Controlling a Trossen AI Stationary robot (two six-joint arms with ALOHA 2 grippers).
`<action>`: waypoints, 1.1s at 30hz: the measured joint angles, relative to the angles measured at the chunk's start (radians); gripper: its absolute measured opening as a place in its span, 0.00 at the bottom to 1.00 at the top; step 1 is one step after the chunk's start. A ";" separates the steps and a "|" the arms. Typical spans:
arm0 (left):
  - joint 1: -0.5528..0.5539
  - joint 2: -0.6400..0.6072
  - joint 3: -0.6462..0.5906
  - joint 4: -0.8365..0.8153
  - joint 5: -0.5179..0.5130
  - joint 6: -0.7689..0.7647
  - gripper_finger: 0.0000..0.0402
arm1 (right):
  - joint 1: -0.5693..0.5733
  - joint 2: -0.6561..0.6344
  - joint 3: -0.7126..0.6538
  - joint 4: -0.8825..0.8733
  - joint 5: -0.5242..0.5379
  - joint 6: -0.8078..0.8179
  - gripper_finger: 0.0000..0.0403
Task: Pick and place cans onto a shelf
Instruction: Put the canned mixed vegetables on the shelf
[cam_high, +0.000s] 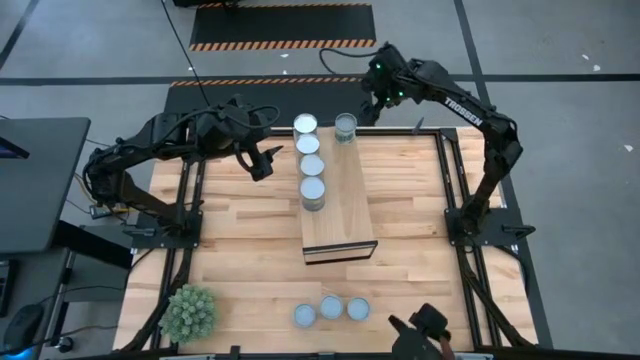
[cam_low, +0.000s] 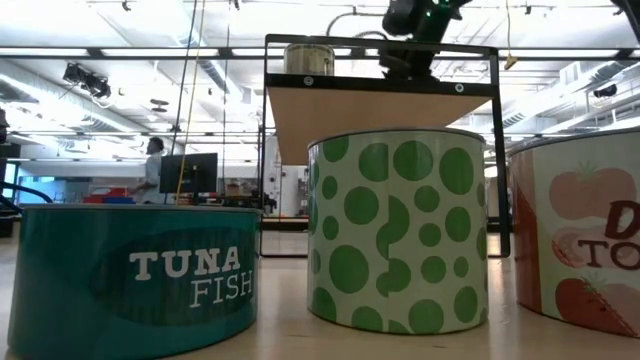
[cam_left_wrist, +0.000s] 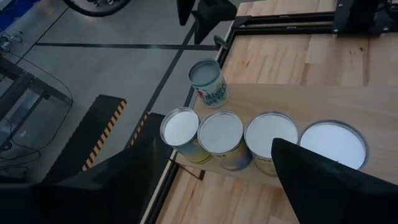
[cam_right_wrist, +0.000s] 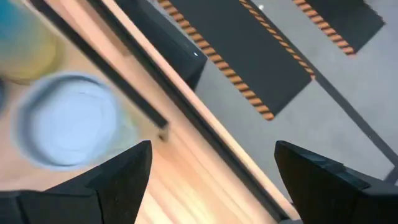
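The light-wood shelf (cam_high: 345, 215) stands in the middle of the table. Four cans stand in a row along its left side (cam_high: 312, 165), which also shows in the left wrist view (cam_left_wrist: 221, 134). A fifth can (cam_high: 345, 126) stands at the shelf's far right corner. Three more cans (cam_high: 331, 308) stand on the table near its front edge, and they show close up in the low view (cam_low: 398, 230). My left gripper (cam_high: 262, 160) is open and empty, left of the row. My right gripper (cam_high: 368, 105) is open and empty, just beyond and to the right of the fifth can (cam_right_wrist: 67, 127).
A spiky green plant ball (cam_high: 190, 312) sits at the table's near left corner. Dark frame rails (cam_high: 450, 180) run along the table's sides. Bare wood lies between the shelf's near end and the three front cans.
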 joint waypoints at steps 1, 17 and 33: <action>0.000 0.000 0.000 0.000 0.000 0.000 0.80 | -0.010 0.006 0.000 -0.005 -0.004 -0.013 0.86; -0.003 0.000 0.000 -0.003 0.000 -0.001 0.80 | 0.008 0.025 -0.133 0.043 -0.141 -0.023 0.86; -0.003 0.000 0.000 -0.002 0.000 -0.001 0.80 | 0.164 0.025 -0.133 0.129 -0.193 0.082 0.86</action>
